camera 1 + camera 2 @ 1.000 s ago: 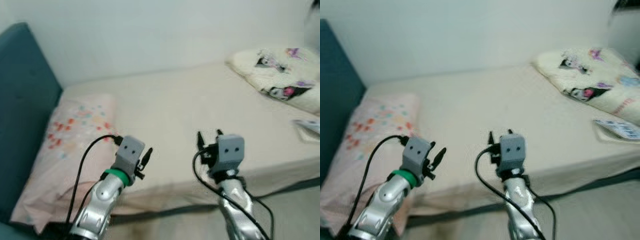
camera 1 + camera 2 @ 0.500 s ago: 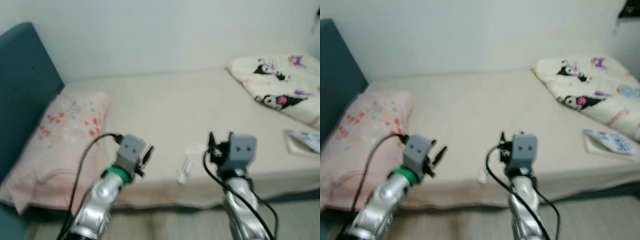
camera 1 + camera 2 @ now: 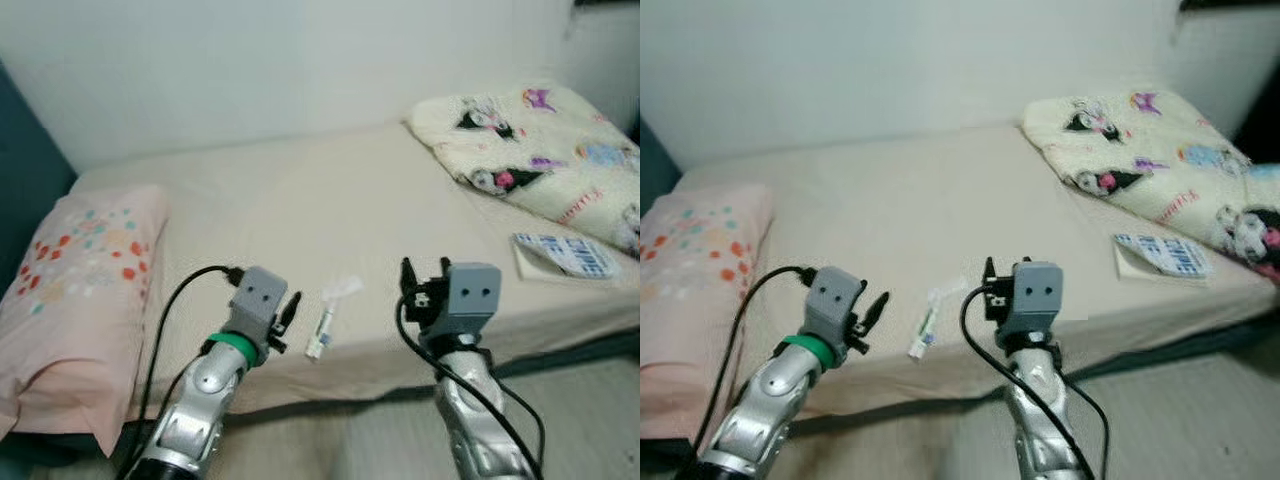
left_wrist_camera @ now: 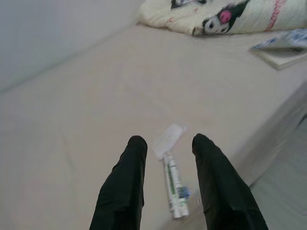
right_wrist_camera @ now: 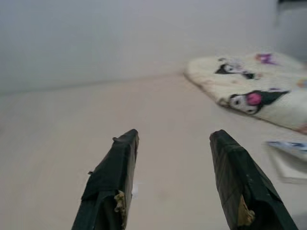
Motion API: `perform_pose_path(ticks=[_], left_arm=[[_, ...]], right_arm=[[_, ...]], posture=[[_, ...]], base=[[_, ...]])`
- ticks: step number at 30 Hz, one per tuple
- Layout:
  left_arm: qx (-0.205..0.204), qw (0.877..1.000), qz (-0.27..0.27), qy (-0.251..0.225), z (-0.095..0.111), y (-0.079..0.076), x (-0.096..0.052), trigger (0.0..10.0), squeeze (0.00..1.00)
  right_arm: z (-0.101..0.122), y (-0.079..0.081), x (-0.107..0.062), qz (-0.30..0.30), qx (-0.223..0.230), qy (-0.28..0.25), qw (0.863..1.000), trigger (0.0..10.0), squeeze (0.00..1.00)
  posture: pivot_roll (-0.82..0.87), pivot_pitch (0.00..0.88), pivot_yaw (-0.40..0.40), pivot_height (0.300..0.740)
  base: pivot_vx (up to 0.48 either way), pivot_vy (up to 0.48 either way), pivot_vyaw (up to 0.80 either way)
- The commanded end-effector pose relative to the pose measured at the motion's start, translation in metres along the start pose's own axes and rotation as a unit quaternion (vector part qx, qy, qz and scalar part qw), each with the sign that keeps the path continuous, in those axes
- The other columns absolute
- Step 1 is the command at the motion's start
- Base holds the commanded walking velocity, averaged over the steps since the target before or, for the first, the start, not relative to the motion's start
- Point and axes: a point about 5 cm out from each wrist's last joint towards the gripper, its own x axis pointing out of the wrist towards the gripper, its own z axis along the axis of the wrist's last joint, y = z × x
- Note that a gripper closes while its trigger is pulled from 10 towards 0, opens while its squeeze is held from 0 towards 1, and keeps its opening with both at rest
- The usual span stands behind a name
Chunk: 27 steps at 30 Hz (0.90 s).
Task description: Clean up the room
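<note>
A small white and green tube (image 3: 321, 331) lies on the beige bed (image 3: 330, 210) near its front edge, with a scrap of clear wrapper (image 3: 343, 289) at its far end. My left gripper (image 3: 291, 310) is held just left of the tube, open and empty; the left wrist view has the tube (image 4: 174, 191) between and beyond its fingers (image 4: 125, 182). My right gripper (image 3: 422, 275) hovers to the tube's right over the bed edge, open with nothing in it. A blue and white patterned flat pack (image 3: 562, 254) lies at the bed's right.
A pink floral pillow (image 3: 75, 270) lies at the bed's left end. A cream cartoon-print blanket (image 3: 530, 150) is bundled at the far right. A white wall (image 3: 280, 60) runs behind the bed. Grey floor (image 3: 580, 400) lies in front.
The camera has swung right and pulled back: the blue headboard has slid partly out of view and more blanket shows. The tube came into view half a second ago. Both grippers have shifted a little.
</note>
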Motion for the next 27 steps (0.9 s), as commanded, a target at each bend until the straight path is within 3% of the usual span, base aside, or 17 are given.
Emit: perform_pose_path(ticks=[1,16,20,25,27], left_arm=[[-0.001,1.000,0.012,0.024,-0.011,0.006,-0.005,10.0,0.00],[-0.001,1.000,0.011,0.021,-0.010,0.006,-0.004,10.0,0.00],[0.000,1.000,0.009,0.019,-0.012,0.003,-0.005,10.0,0.00],[-0.006,0.999,0.026,0.020,-0.015,0.001,-0.005,10.0,0.00],[-0.010,0.999,0.042,0.014,-0.014,0.002,-0.006,10.0,0.00]], right_arm=[[-0.003,0.009,-0.003,0.013,0.013,0.008,1.000,10.0,0.00],[-0.004,0.010,-0.003,0.016,0.012,0.011,1.000,10.0,0.00],[-0.013,0.015,-0.008,0.044,-0.020,0.022,0.999,10.0,0.00],[-0.018,0.019,-0.007,0.065,-0.018,0.031,0.997,10.0,0.00],[-0.017,0.029,0.001,0.091,-0.013,0.028,0.995,10.0,0.00]], posture=[[-0.16,0.095,0.119,0.740],[-0.17,0.094,0.121,0.740],[-0.17,0.082,0.104,0.740],[-0.15,0.074,0.056,0.740],[-0.13,0.072,0.029,0.740]], base=[[0.000,0.000,0.00],[0.000,0.000,0.00],[0.365,0.000,0.00],[0.389,0.000,0.00],[0.390,0.000,0.00]])
